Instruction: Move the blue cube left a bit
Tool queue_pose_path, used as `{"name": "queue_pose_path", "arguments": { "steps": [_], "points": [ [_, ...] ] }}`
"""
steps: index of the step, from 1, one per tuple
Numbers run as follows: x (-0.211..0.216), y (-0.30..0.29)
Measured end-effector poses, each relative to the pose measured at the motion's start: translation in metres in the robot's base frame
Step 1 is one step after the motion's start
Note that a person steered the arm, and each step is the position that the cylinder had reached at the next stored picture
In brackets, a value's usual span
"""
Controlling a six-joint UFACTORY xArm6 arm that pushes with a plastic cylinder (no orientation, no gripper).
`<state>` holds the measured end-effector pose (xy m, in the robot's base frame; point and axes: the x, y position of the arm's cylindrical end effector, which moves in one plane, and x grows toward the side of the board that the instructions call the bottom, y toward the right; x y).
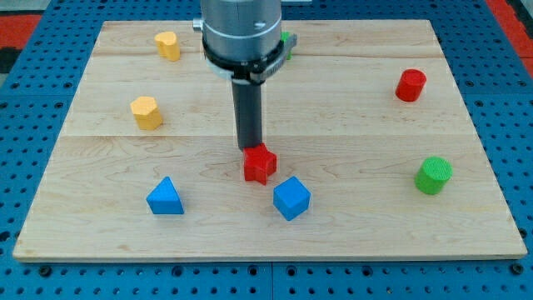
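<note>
A pale wooden desk [466, 167] of jointed planks lies on a blue perforated base [25, 142] dotted with holes. Red surface shows at both top corners. Lighting is even.

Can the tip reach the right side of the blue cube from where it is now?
Probably yes. My tip sits just above the red block; the blue cube lies below-right, and nothing stands at its right side.

blue cube [291, 198] | small solid block, bright blue, paler top face | resting flat on the wooden board, turned so a corner points toward the view's bottom | lower middle of the board, just right of centre | sits apart, nothing pressed against any of its faces
</note>
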<state>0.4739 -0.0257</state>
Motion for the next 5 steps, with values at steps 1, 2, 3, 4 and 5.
{"name": "queue_pose_path", "arguments": {
  "steps": [1,2,3,4,5],
  "points": [
    [0.011,0.015],
    [0.011,0.065],
    [0.016,0.100],
    [0.046,0.115],
    [0.069,0.093]
  ]
}}
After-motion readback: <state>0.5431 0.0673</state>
